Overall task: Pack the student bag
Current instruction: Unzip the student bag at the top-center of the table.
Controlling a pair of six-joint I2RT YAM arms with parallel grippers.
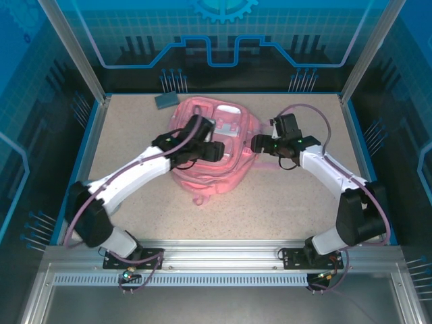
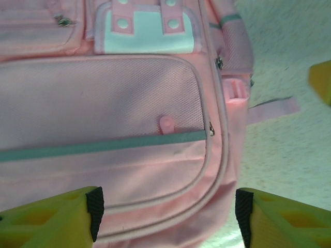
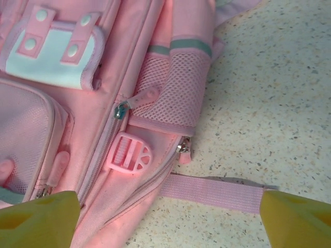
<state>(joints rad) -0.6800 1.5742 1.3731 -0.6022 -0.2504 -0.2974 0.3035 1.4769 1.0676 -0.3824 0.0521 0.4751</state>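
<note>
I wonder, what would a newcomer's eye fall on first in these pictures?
The big pink student bag lying flat in the middle of the speckled table draws the eye first. Both arms reach over it: the left hand open above its front pocket, the right hand open at its side beside a loose strap. A small dark grey item lies near the bag's far-left corner.
</note>
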